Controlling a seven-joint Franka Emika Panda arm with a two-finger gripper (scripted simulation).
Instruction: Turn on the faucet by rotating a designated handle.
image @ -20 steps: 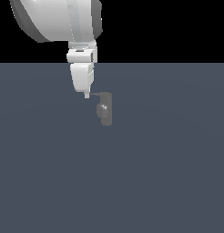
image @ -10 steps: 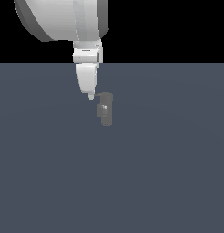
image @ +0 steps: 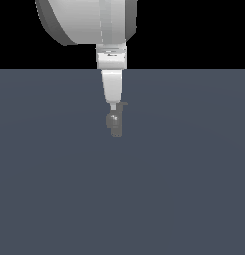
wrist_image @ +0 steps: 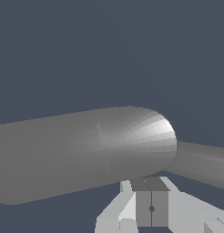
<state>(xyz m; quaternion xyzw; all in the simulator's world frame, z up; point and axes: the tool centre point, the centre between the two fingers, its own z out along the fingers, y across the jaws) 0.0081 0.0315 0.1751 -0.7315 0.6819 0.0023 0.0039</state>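
Observation:
The faucet (image: 115, 123) is a small dull-grey upright cylinder on the dark floor, with a rounded bulge on the exterior view's left side. Its thin handle (image: 124, 103) sticks out sideways at the top, toward the exterior view's right. My gripper (image: 113, 106) hangs straight down, its fingers closed together, its tip at the faucet's top just left of the handle. In the wrist view the faucet's grey body (wrist_image: 86, 150) fills the middle, a thinner grey part (wrist_image: 202, 164) runs off from it, and my closed fingers (wrist_image: 143, 207) sit close against it.
The flat dark blue-grey floor (image: 184, 189) spreads all around the faucet. The white arm (image: 89, 20) comes in from above. Nothing else stands in view.
My gripper has moved toward the exterior view's right, from beside the faucet to its top. The faucet's handle has swung from the exterior view's left to its right; the faucet's body has not visibly moved.

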